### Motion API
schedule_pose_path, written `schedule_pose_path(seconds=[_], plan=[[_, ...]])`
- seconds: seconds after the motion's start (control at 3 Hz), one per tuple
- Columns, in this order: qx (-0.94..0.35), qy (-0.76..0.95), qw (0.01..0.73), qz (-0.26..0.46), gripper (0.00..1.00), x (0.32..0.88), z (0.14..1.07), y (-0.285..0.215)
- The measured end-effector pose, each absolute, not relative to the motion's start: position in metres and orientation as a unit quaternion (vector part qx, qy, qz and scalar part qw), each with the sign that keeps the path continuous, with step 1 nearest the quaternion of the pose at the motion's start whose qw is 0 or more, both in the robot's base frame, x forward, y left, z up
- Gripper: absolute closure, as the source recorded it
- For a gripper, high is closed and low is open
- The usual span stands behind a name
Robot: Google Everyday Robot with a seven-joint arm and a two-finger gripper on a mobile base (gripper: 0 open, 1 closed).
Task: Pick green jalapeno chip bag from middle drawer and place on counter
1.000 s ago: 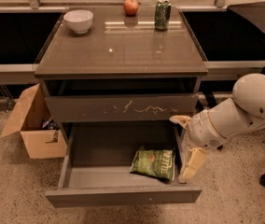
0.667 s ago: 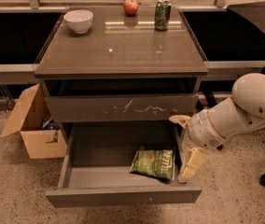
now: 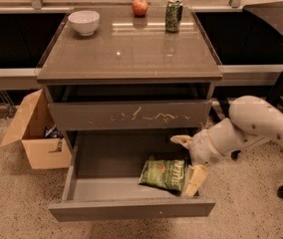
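Speckled floor [image 3: 12, 208], one open middle drawer [image 3: 131, 209]: one green jalapeno chip bag [image 3: 164, 173] lies just beside the released, spread-fingered gripper [image 3: 188, 161].

I log: middle drawer [image 3: 131, 209] open, green jalapeno chip bag [image 3: 163, 174] lying at its right side. Gripper [image 3: 188, 162] over the drawer's right end, fingers spread, lower one just beside the bag. On counter [image 3: 126, 49]: white bowl [image 3: 84, 22], apple [image 3: 140, 7], green can [image 3: 173, 15]. Cardboard box [image 3: 34, 133] on the floor, left.
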State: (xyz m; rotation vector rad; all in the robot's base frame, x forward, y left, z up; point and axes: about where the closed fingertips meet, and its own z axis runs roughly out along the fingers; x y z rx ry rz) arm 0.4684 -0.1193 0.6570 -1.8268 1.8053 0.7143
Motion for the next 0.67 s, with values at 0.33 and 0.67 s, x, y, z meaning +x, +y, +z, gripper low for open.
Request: schedule_pose_path(seconds=[0.33, 0.67], plan=[[-0.654, 0.667, 0.213, 0.287, 0.00, 0.485, 0.575, -0.111], [-0.642, 0.677, 0.198, 0.301, 0.00, 0.496, 0.523, -0.103]])
